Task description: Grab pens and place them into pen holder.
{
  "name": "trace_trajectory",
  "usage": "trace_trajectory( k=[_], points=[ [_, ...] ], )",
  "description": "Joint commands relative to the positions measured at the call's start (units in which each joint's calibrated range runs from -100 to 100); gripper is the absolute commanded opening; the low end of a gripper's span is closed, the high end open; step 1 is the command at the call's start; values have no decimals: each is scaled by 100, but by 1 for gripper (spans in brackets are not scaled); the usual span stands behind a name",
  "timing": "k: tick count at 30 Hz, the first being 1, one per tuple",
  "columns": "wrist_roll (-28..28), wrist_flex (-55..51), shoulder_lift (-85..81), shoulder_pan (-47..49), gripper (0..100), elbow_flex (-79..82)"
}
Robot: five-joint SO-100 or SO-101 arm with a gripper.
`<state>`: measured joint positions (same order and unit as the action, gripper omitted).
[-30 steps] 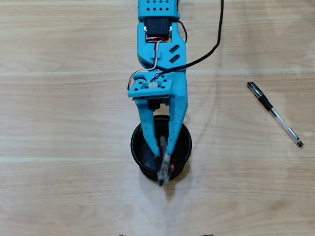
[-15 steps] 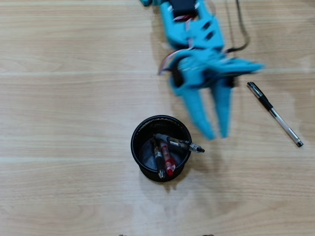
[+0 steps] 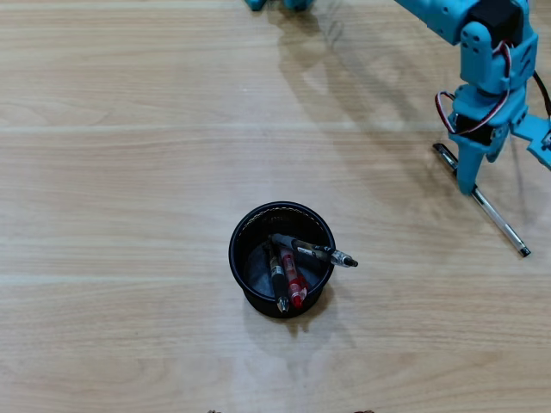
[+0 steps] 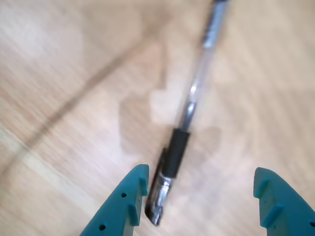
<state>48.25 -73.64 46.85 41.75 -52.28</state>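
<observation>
1. Here the gripper (image 4: pixel 199 196) is hanging with its jaws spread wide, holding nothing, as the wrist view shows; in the overhead view it (image 3: pixel 508 163) is sitting well to the right of the cup (image 3: pixel 237 258) and farther up.
2. The loose pen (image 3: pixel 495 219) is lying flat on the table (image 3: pixel 129 172), well to the right of the cup, slanting down to the right.
3. In the wrist view that pen (image 4: pixel 189 113) is showing its clip end between the teal fingers (image 4: pixel 125 201), close to the left one; whether they touch cannot be told.
4. Three pens are resting inside the cup: a red pen (image 3: pixel 294 282), a black pen (image 3: pixel 277 280) beside it, and a grey pen (image 3: pixel 314 250) leaning across the rim to the right.
</observation>
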Motion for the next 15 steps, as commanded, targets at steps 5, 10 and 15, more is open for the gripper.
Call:
trace_trajectory(
  k=[5, 10, 15],
  points=[
    [266, -57, 404, -5, 24, -290],
    [266, -57, 734, -62, 21, -290],
    [716, -117, 996, -199, 4, -290]
  ],
)
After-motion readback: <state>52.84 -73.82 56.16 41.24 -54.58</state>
